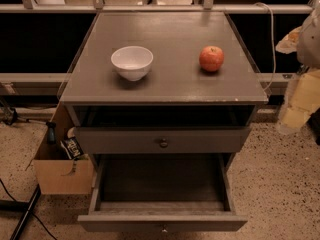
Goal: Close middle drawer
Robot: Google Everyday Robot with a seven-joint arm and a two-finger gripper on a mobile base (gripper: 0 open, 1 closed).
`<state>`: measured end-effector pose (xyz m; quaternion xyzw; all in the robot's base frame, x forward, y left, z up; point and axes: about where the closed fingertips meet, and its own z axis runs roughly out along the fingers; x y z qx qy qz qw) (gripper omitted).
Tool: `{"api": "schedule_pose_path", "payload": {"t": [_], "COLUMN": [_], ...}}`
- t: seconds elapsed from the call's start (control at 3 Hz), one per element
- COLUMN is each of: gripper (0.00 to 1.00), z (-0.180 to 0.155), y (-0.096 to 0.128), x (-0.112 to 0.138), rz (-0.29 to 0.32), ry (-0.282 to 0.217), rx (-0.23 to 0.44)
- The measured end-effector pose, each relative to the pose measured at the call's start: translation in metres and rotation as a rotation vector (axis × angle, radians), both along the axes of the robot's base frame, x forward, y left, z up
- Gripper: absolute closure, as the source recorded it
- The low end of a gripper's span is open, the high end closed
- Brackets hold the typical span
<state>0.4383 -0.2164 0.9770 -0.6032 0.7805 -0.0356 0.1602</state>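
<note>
The middle drawer (162, 189), a wide shallow grey wooden drawer with a small round dark knob, stands far out of the grey wooden cabinet (170, 91). Its inside is bare, and its flat front is close to the bottom edge of the view. The taller-fronted upper drawer (125, 140) sits above it, almost in. The lowest drawer is probably hidden under the open one.

The pale yellowish gripper (296, 109) hangs at the right edge of the view, just outside the front right corner of the cabinet top. It does not touch the cabinet. I cannot tell how far open it is, and I see nothing held in it.

From the gripper, the drawer front lies down and to the left. The long axis of the front runs from left to right. I judge that the closing push must go straight against the front, towards the cabinet body, so the gripper must first come down in front of it.

On the top, a white round ceramic bowl (132, 62) is nearer the left edge and a red apple (211, 58) is nearer the right edge.
</note>
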Motion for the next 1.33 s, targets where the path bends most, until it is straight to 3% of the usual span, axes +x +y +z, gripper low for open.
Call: {"api": "schedule_pose_path", "payload": {"t": [0.67,1.33], "gripper": [0.00,0.00], "z": [-0.007,-0.059], "y": [-0.004,-0.015], "x": [-0.003,-0.054], "rz": [0.022,0.099], "ry": [-0.001,-0.042], "rx": [0.003,0.223]}}
